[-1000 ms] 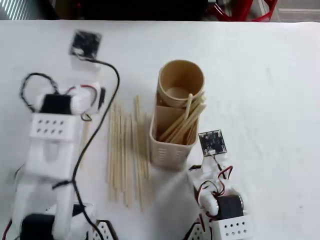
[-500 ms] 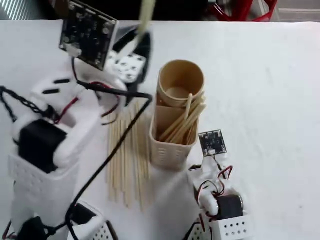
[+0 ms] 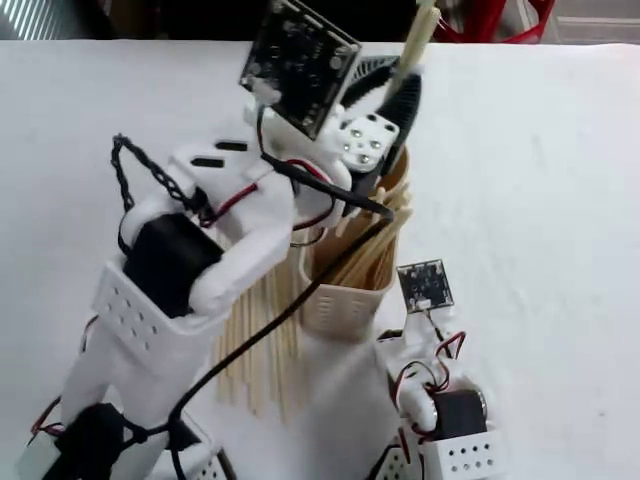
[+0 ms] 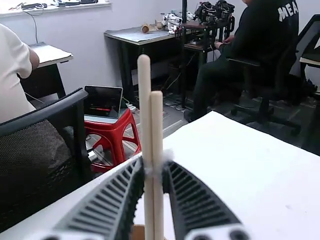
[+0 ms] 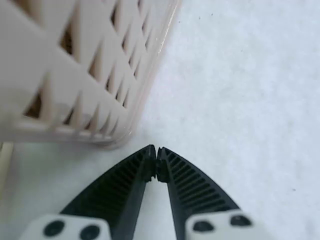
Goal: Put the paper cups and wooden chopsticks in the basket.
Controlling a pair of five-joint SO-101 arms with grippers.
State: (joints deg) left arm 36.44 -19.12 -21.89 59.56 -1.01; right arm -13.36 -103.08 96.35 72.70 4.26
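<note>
Black-ribbed right pincer (image 5: 156, 161) nearest, pressed together on nothing, tips close to the white bench (image 5: 240, 75) and just beside the beige lattice basket (image 5: 75, 70). Alongside the basket, loose wooden chopsticks (image 3: 262, 360) flat on the bench, partly under the left arm. Inside the basket, leaning chopsticks (image 3: 368, 255), and at its far end a paper cup (image 3: 398, 180), mostly hidden. Above that far end, left pincer (image 4: 152, 167) pinching two chopsticks (image 4: 156, 130) upright, high off the bench.
</note>
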